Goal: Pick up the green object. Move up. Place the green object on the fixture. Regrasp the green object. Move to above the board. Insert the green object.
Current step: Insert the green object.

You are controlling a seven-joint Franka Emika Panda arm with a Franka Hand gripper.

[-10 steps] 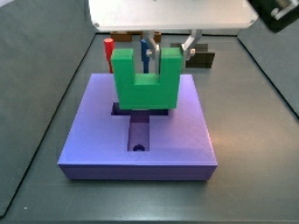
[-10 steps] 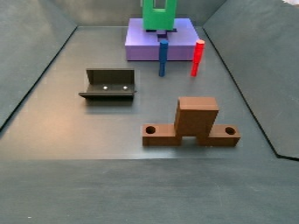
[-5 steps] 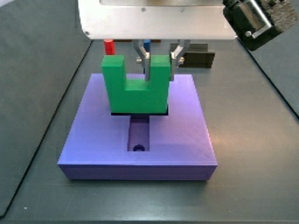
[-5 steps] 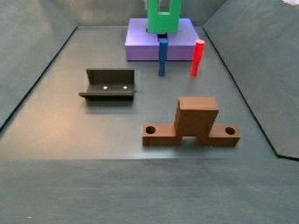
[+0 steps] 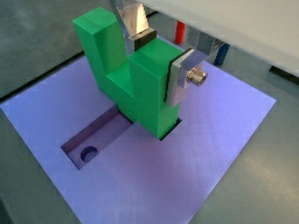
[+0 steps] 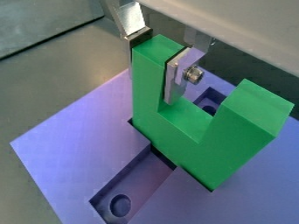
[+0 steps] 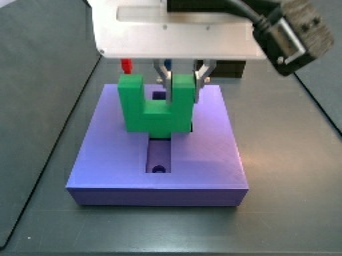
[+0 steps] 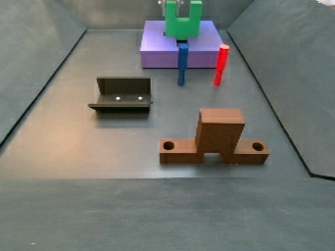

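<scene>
Grey matte floor w/ dark walls round it; the board [image 7: 158, 140] sits at the far end in a side view, w/ the fixture [image 8: 121, 94] well apart from it on open floor, a brown wooden stand [image 8: 217, 137] nearer that camera, and red peg [image 8: 221, 65] + blue peg [image 8: 182, 65] just beside the board's edge.

Gripper [image 5: 156, 54] is right over the board, clamped on one prong of the green object [image 5: 131, 73]: one silver finger [image 5: 184, 73] flat on that prong's outer face, the mate finger down in the notch. So narrow, holding the piece; the free prong sticks up beside the gripper.

Key relation: the green object hangs straight below the gripper, prongs up, base down, long axis upright. Its base looks to be already entering the cross recess [image 5: 96, 144], at the wide part of it. In both wrist views the base's lower edge seems sunk below the board's top, w/ the narrow slot arm and its round hole running away from the block. Can't tell if it's fully seated.

Judgement: insert step, nearly done. Next move is straight down along the gripper's axis; block faces look square to the recess edges. Risk: base catching on the rim if slightly skewed.
</scene>
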